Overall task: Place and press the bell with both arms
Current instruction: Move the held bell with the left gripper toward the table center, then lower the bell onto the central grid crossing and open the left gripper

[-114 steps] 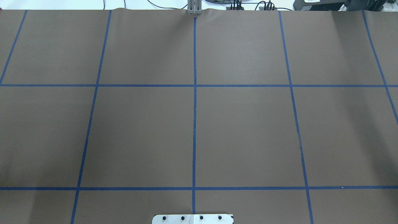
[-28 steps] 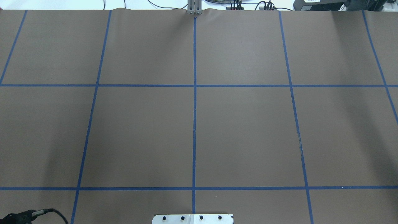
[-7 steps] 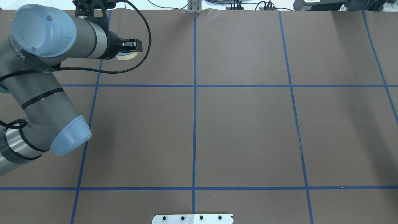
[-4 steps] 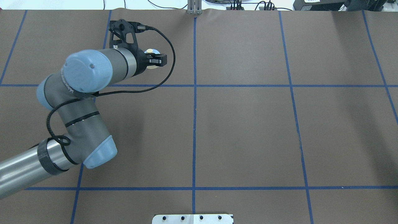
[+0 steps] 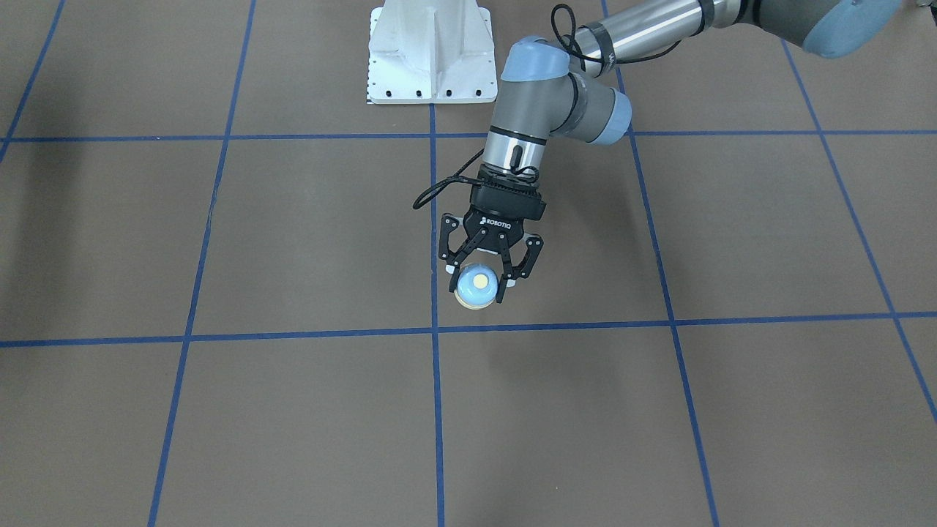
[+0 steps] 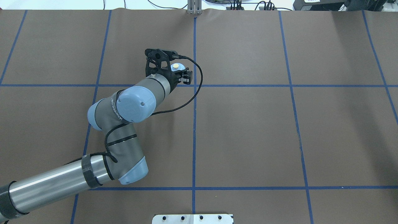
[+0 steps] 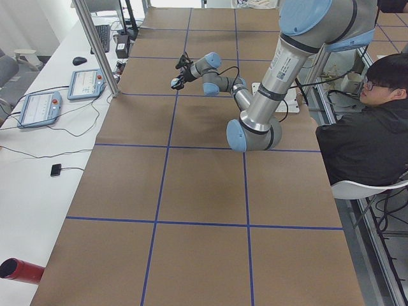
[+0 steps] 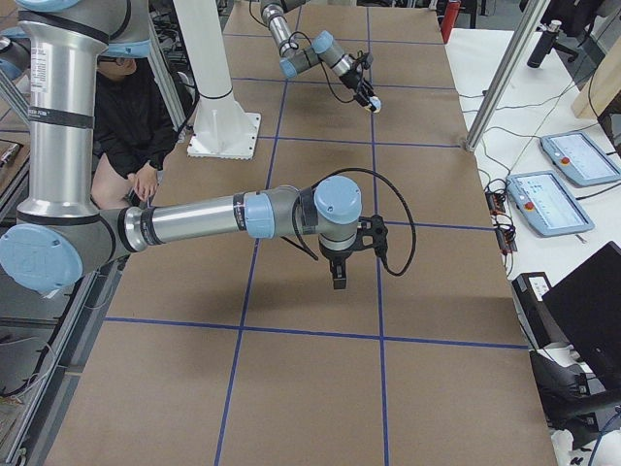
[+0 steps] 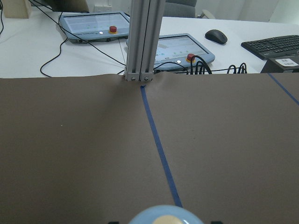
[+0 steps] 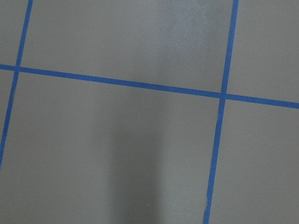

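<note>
The left arm extends from the robot's left toward the middle of the worktop. The left tool is clamped on the bell, with 1 finger on each side of the light-blue dome and the cream button facing up. The bell is near a crossing of 2 blue tape lines, on the robot's left of the centre line; it is held above the worktop. The right arm appears only in the side view, where the right tool points down above the worktop; whether it is open or closed cannot be told.
</note>
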You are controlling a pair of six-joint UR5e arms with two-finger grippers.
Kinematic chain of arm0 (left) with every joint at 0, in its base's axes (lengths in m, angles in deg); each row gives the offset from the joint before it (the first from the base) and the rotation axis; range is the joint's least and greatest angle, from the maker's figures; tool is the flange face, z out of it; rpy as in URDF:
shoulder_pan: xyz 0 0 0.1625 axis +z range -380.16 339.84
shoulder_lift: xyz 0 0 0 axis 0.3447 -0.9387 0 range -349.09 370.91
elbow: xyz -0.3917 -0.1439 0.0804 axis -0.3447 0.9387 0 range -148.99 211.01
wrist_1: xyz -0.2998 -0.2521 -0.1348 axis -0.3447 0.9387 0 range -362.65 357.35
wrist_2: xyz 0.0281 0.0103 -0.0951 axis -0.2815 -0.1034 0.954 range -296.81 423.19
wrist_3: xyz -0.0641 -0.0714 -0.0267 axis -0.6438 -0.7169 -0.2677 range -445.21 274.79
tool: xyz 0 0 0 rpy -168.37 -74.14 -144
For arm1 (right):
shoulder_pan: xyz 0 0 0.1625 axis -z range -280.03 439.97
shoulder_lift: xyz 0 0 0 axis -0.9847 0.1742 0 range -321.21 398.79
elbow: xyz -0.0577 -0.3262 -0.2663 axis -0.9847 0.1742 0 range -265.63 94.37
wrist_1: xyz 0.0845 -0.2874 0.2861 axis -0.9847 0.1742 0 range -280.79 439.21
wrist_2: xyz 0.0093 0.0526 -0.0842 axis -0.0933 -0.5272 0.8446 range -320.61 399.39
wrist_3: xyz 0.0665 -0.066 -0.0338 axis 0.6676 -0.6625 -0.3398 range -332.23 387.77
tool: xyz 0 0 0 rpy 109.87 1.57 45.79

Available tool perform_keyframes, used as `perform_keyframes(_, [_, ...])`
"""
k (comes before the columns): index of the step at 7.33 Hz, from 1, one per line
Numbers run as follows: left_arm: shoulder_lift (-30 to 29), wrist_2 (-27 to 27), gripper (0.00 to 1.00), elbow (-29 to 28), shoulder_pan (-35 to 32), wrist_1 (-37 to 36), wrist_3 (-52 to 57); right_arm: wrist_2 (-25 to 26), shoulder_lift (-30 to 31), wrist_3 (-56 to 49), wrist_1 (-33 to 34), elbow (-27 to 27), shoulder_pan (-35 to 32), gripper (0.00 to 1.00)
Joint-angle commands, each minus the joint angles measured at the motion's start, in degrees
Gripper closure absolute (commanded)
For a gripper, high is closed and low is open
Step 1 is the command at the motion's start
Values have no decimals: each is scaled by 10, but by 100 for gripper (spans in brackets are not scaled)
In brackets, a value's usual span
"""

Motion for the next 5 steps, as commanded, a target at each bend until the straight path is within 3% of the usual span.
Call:
perform_keyframes(1, [-31,-47,100,-77,29,33,-1,-1,-1,0,0,3,0,0])
perform_keyframes(3, [-61,-71,100,-163,49,118,-2,0,-1,0,0,3,0,0])
perform_keyframes(5, [-70,-72,100,-176,52,118,-2,0,-1,0,0,4,0,0])
